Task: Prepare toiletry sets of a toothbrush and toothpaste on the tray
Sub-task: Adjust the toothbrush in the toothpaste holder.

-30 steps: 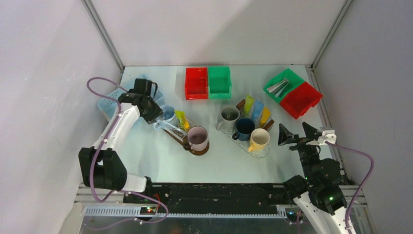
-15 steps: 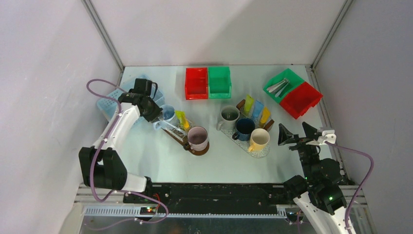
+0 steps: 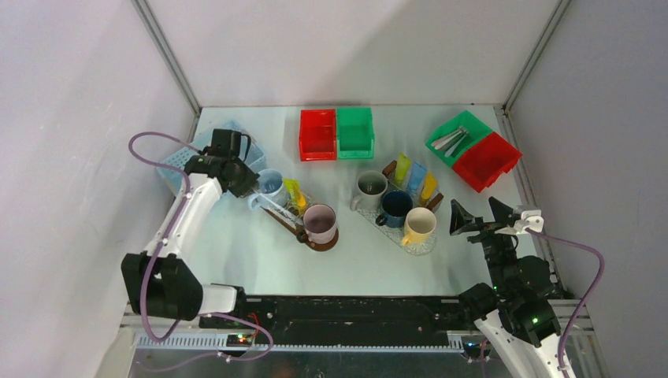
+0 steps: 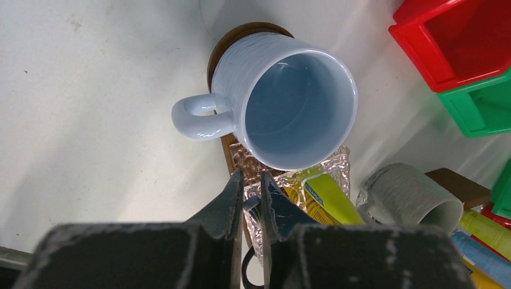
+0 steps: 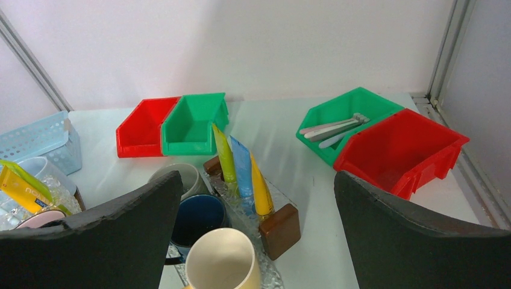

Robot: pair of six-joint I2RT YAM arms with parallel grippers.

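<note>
**One brush to seat by the yellow tube**

Read left gripper (image 4: pixel 252 180) as near-closed: jaws almost together on a pale sliver, prob. the end of the toothbrush (image 3: pixel 276 205), tho not certain from wrist view. Find that brush slanting across left tray (image 4: pixel 340 164), from gripper towards pink mug (image 3: pixel 320 223). Note yellow tube (image 4: pixel 328 198) just right of the fingers and blue mug (image 4: pixel 295 108) just right of them. Note right gripper (image 3: pixel 478 216) spread wide, empty, hanging near right tray (image 3: pixel 426 245), well apart from the work.

To finish well:
- Lower to lay brush flat on tray beside tube, not propped on a mug rim.
- Keep fingers off blue mug's handle; v. little room there.
- Part jaws only a little, then lift straight up to avoid dragging brush or rolling it off.
- Avoid nudging tube out of place.
- Check from top view for brush and tube lying together on tray before fetching more brushes from far-right green bin (image 3: pixel 476 130).
</note>
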